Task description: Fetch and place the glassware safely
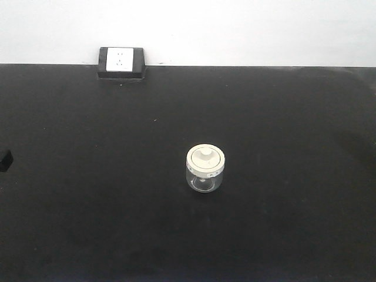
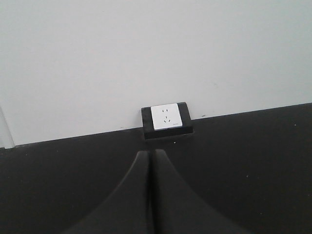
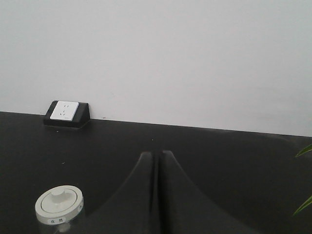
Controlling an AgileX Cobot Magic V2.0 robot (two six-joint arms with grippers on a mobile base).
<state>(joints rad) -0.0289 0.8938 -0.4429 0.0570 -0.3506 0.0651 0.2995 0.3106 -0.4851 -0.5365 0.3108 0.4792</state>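
Glass, so the jar (image 1: 205, 168) is likely fragile and slick; grip low on the clear wall, not the cream lid (image 1: 205, 157) or its knob. In the front view it stands upright on the black table (image 1: 88, 205), no fingers near it. Left wrist view: the left gripper (image 2: 149, 155) is pressed closed, a wall socket (image 2: 165, 117) straight beyond its tips. Right wrist view: the right gripper (image 3: 157, 155) is likewise closed, the jar near and leftward, a plant leaf (image 3: 303, 150) far right.
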